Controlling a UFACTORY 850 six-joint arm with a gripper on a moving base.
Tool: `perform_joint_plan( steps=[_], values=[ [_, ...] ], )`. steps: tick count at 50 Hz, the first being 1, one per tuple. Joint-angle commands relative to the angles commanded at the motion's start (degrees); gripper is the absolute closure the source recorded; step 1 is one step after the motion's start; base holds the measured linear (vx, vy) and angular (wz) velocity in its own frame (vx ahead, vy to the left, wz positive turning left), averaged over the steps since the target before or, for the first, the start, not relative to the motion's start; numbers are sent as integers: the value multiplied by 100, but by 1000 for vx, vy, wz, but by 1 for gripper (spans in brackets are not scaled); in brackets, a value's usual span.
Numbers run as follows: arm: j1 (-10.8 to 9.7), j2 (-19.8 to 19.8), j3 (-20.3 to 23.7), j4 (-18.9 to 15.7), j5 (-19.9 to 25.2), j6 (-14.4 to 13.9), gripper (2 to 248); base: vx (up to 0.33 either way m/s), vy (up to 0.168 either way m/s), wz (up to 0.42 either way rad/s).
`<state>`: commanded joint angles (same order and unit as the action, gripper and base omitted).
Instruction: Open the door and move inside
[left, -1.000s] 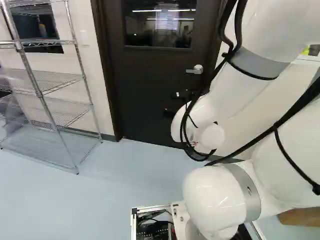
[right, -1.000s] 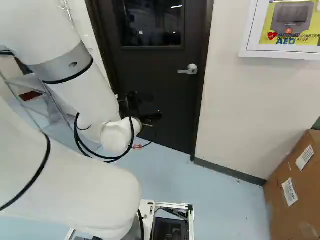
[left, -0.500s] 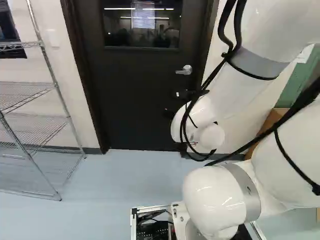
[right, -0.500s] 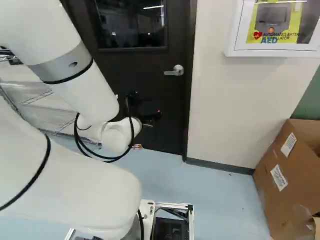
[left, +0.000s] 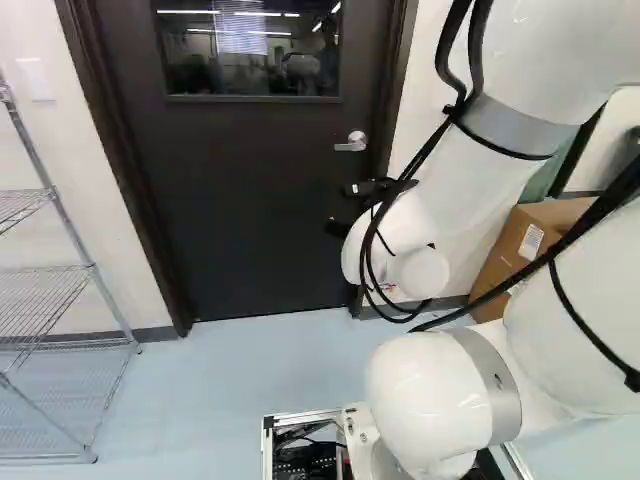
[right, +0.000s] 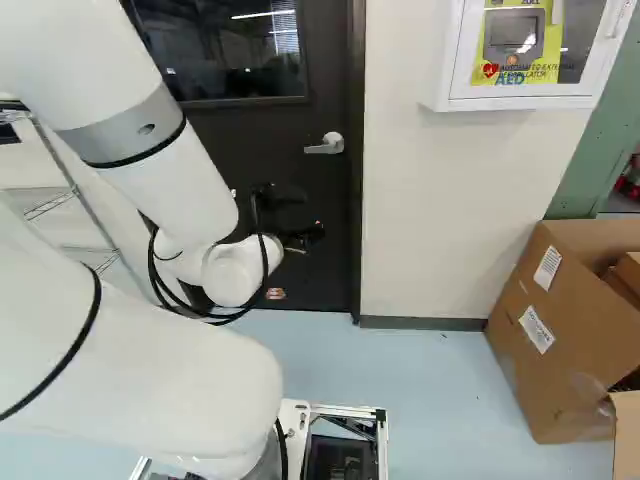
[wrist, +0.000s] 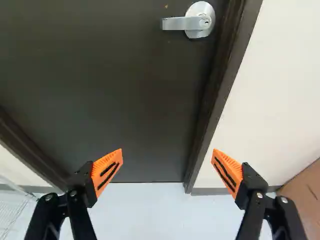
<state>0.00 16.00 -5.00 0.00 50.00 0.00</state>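
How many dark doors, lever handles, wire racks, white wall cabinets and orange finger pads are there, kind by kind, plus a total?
Dark door: 1
Lever handle: 1
Wire rack: 1
White wall cabinet: 1
Orange finger pads: 2
Total: 6

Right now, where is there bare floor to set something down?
Bare blue floor lies between the silver wire shelf and the white arm, and between that arm and the brown cardboard box. Crowded: before the black door, where arm and open black gripper hang.
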Motion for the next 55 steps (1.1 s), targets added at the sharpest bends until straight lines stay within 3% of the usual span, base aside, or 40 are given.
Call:
perform_joint_plan(
  steps=[24,55],
  values=[
    [0,0,0,0,0,0,3,69,90,-81],
    [41,-354,-389,0,0,0,3,5,4,-1]
  ],
)
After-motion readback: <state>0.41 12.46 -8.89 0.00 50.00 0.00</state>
